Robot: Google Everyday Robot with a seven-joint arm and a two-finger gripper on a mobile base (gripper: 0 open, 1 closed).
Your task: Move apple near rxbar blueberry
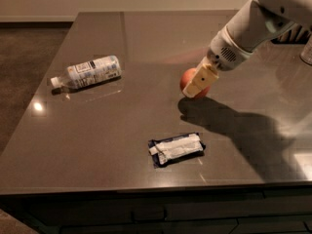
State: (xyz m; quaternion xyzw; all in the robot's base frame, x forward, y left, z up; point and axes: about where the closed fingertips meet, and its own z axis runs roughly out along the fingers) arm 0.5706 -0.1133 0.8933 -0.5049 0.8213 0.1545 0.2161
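The apple, small and red-orange, is right of the table's middle. My gripper reaches down from the upper right and is shut on it; one pale finger crosses the apple's front. The apple looks just above the dark table top, with its shadow close beneath and in front. The rxbar blueberry, a dark navy wrapper with a white label panel, lies flat near the front edge, in front of the apple and a little to its left.
A clear plastic bottle with a white label lies on its side at the left of the table. Part of a clear object shows at the right edge. My white arm crosses the upper right.
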